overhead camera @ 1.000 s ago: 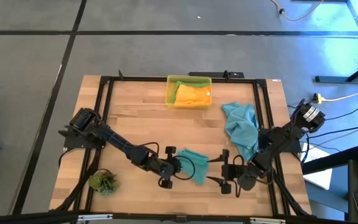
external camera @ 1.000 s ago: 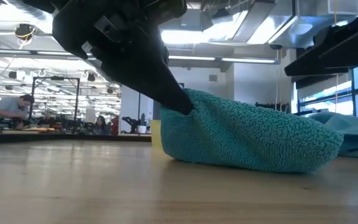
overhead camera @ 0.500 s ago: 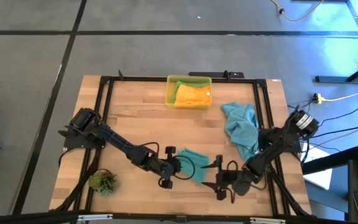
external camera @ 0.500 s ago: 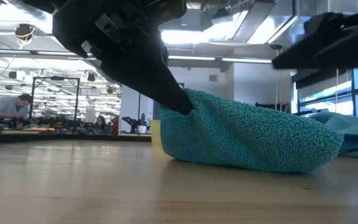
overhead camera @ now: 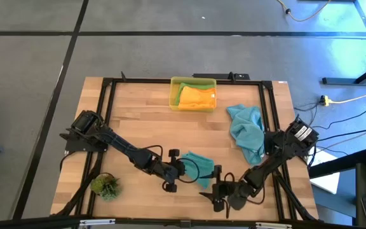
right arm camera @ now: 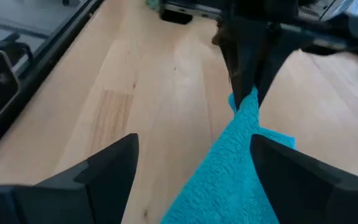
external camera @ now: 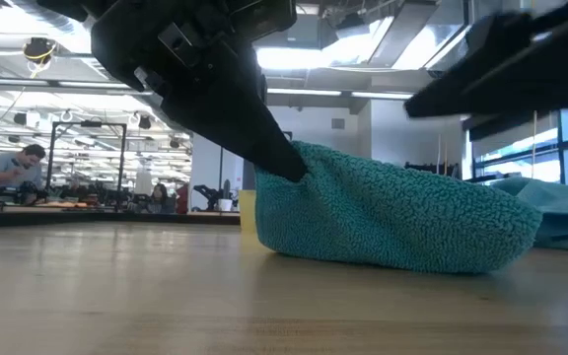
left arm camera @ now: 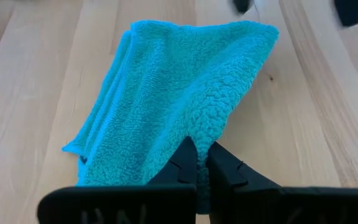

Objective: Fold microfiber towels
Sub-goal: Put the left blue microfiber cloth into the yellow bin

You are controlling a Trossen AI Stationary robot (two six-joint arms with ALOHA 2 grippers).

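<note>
Teal towel (overhead camera: 196, 169) lies part-folded near counter (overhead camera: 138, 127) front edge; left claw (overhead camera: 182, 168) pinches its corner shut; right claw (overhead camera: 210, 191) hovers just beside, spread wide, empty; best grip the free corner low, then draw across evenly.

Teal towel (overhead camera: 197, 168), orange towel (overhead camera: 197, 97) (possibly green beneath), yellow bin (overhead camera: 174, 93), black tools

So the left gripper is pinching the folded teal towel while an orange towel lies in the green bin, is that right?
Not quite: the bin is yellow, as the high view shows. The left gripper does pinch the folded teal towel, and the orange towel lies in the bin.
</note>
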